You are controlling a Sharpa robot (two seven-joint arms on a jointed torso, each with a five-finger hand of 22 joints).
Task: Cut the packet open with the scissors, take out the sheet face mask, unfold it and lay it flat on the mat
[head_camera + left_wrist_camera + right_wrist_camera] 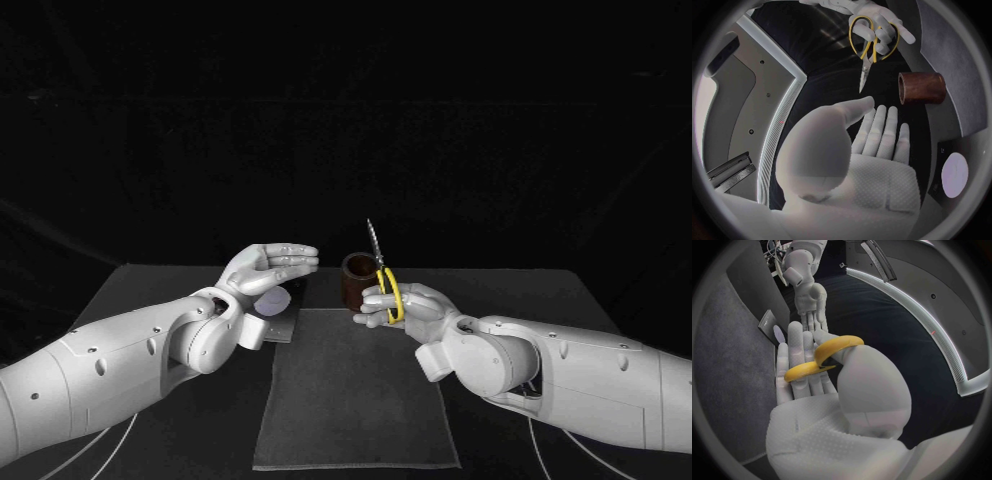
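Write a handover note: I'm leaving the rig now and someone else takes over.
Left hand open, raised over the packet, which lies on the table by the far left corner of the mat.
Right hand holds the scissors, blades up, beside the brown cylinder.
Done: scissors in hand.
Left: cut packet, take out mask, unfold, lay on mat.
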